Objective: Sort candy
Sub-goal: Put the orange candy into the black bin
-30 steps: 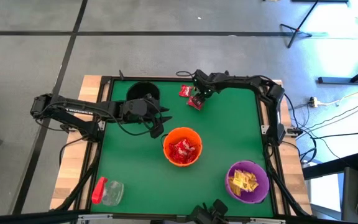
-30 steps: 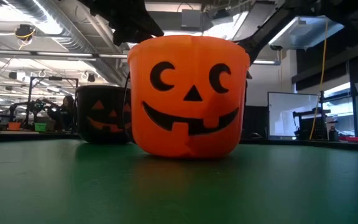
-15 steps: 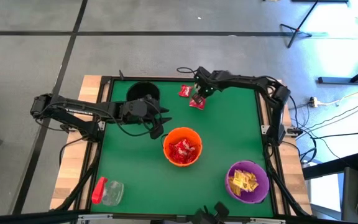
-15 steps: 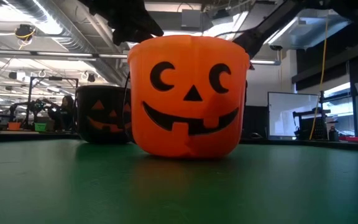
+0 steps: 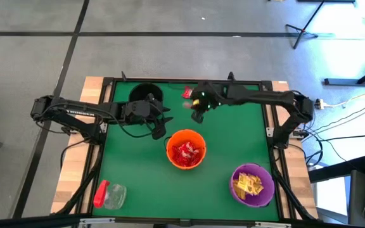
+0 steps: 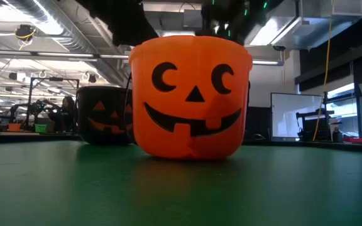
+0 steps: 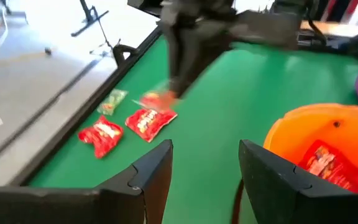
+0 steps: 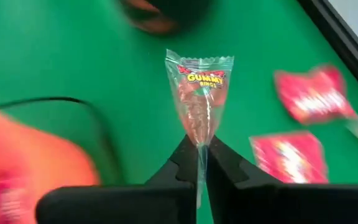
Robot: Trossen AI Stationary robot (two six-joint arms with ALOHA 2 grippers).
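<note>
My right gripper (image 8: 199, 163) is shut on a clear candy packet (image 8: 199, 93) with a red and yellow header. It hovers above the green table between the black bucket (image 5: 146, 94) and the orange bucket (image 5: 185, 149). Two red candy packets (image 7: 101, 134) (image 7: 149, 121) and a greenish one (image 7: 112, 101) lie flat near the table's far edge. The orange bucket holds red candy, the purple bucket (image 5: 253, 185) yellow candy. My left gripper (image 7: 201, 168) waits open just left of the orange bucket, holding nothing. My right gripper pinches the clear packet by its narrow tail end (image 8: 199, 142) between its two fingertips. The packet sticks straight out beyond the fingers, header end farthest from them. It is lifted clear of the table (image 7: 157, 98).
A clear jar with a red cap (image 5: 109, 195) lies at the table's near left corner. A raised black frame (image 5: 268, 126) rims the green table. In the low view the orange bucket (image 6: 190, 94) fills the middle, with the black bucket (image 6: 102, 116) behind it.
My right gripper has shut on the clear packet near the far edge and lifted it off the table. It has then moved a little toward the near-left, toward the orange bucket, as the arm swung and stretched out.
</note>
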